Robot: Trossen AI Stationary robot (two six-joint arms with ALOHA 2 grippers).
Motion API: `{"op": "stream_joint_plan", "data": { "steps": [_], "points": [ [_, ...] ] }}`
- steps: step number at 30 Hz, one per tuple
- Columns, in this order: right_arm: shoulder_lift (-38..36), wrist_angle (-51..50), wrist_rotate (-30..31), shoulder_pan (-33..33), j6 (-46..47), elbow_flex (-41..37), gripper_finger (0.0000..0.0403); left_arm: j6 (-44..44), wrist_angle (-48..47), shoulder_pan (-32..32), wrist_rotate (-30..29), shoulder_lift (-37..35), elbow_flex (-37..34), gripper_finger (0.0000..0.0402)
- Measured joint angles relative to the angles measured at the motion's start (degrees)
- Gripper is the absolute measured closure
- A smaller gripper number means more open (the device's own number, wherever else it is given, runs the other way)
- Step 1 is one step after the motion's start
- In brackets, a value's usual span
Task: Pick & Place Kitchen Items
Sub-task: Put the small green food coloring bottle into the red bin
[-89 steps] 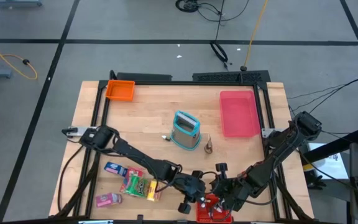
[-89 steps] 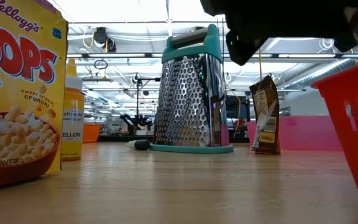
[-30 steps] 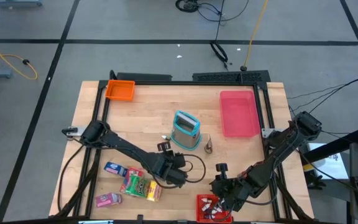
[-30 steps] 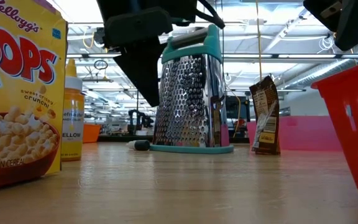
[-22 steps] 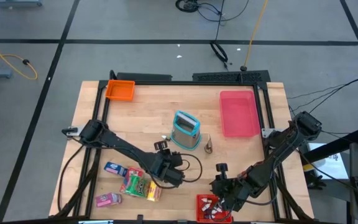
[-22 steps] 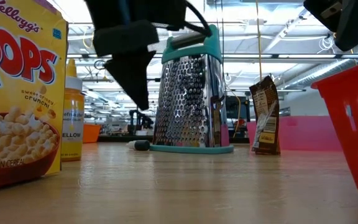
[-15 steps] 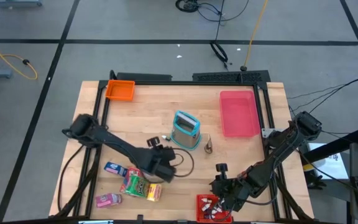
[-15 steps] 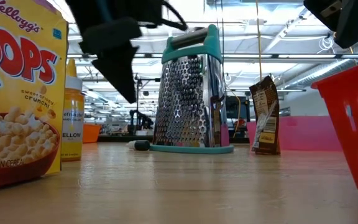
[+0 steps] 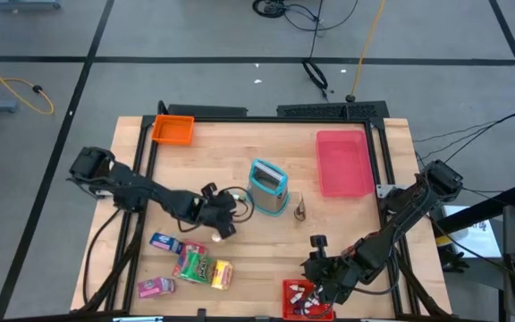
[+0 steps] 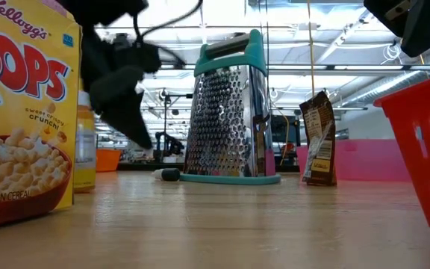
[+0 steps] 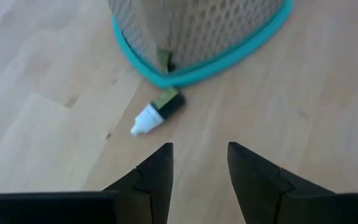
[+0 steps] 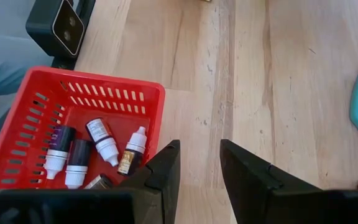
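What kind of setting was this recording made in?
Probably a robotics lab or workshop, not a home kitchen: the wooden table stands on a grey floor marked with dark lines, loose cables trail behind it, and the low view shows an open industrial ceiling with pipes.

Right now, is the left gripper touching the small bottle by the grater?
Apart. The left wrist view shows bare wood between the left gripper, jaws open and empty, and the bottle beside the grater.

Two dark jointed arms, black looping cables
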Motion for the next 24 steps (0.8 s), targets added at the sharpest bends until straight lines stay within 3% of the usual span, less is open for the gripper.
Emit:
{"op": "stream_joint_plan", "data": {
  "steps": [15, 24],
  "points": [
    [0.0, 0.0, 0.0, 0.0, -0.1, 0.0, 0.0298, 15.9, 8.6, 4.0, 0.3, 0.0, -1.5, 0.0209],
    [0.0, 0.2, 0.0, 0.0, -0.1, 0.0, 0.0298, 16.4, 9.0, 6.7, 0.8, 3.8, -1.5, 0.0199]
  ]
}}
